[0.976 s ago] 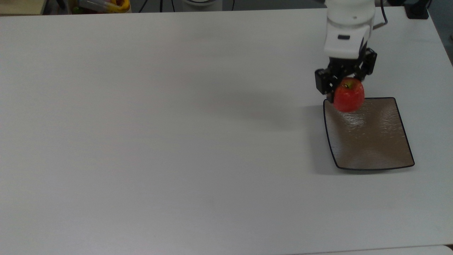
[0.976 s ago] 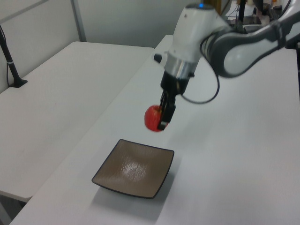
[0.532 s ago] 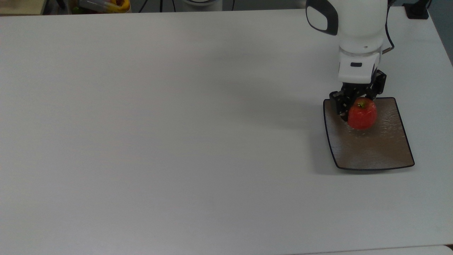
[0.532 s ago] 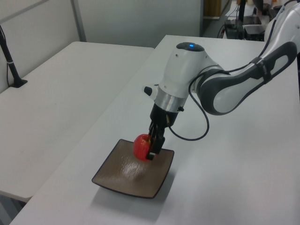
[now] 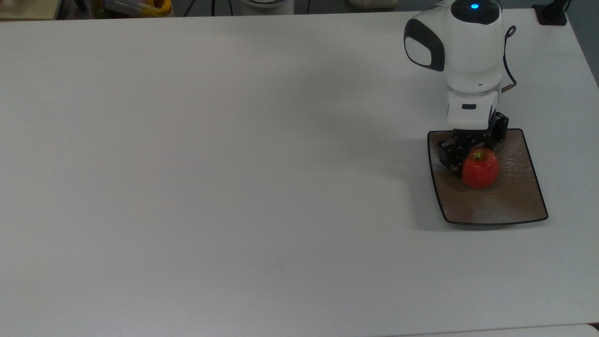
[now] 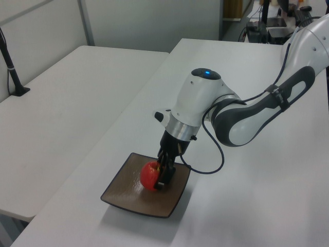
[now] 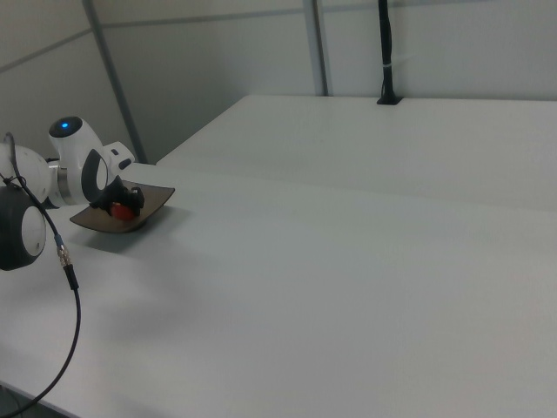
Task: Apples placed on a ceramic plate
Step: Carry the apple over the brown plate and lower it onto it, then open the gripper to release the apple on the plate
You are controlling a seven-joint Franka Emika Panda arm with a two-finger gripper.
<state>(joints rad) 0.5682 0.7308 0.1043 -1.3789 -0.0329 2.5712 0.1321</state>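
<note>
matte white table (image 5: 234,187); glossy square plate (image 5: 514,206), round apple (image 5: 479,168).

The table (image 5: 210,178) lies bare across the whole of the top view's left and middle, so a pincer could cross there with nothing in its path. The one cluster of obstacles sits at the top view's right: the plate (image 5: 524,206), the apple (image 5: 479,168) on it, and the arm (image 5: 468,47) reaching down over the plate's far edge. The pincer (image 5: 468,157) is closed around the apple, so the plate's far half is taken up. The plate's near half is uncovered, and open table runs beyond it. In the left view, the arm (image 6: 247,116) spans the table to the plate's right.
</note>
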